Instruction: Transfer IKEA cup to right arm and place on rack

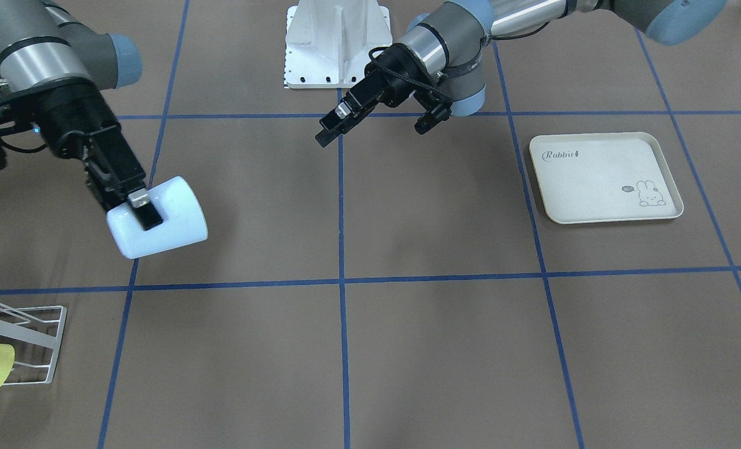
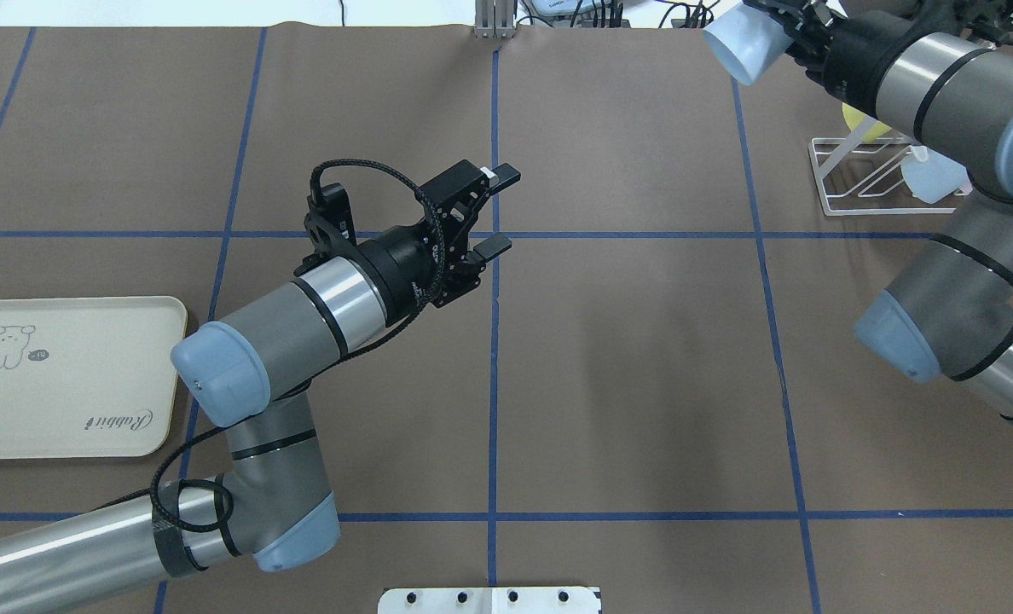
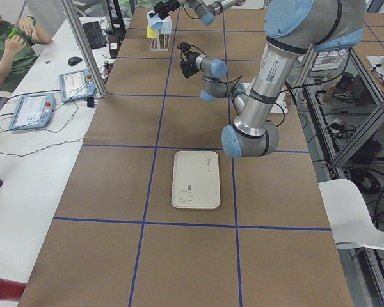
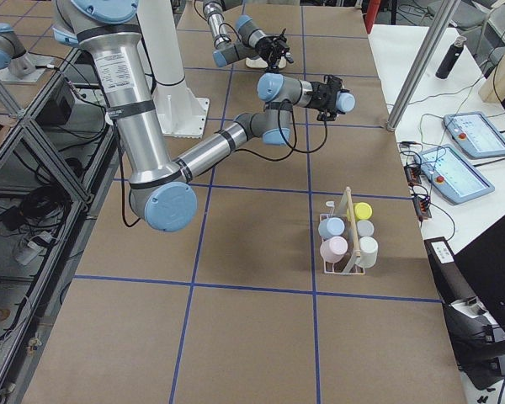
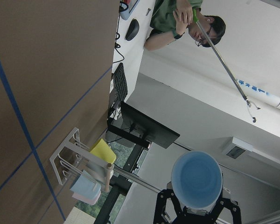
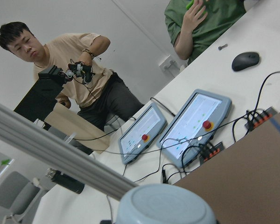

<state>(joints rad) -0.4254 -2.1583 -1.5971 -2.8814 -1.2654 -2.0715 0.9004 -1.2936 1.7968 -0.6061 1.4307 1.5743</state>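
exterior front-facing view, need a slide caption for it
Right hand grips the pale blue cup, wire dish rack at the frame's lower left; left hand open mid-table, rabbit-printed tray empty.

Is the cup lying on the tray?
No, the right gripper holds the cup above the table, on the opposite side from the tray.

We look down from behind the robot on a long table covered in brown paper, marked into squares by blue tape lines. On its left side, towards the near edge, a cream rectangular plastic tray with a rabbit print lies flat. At the far right stands a white wire-frame dish rack. A white metal mounting base sits at the near edge, in the middle.
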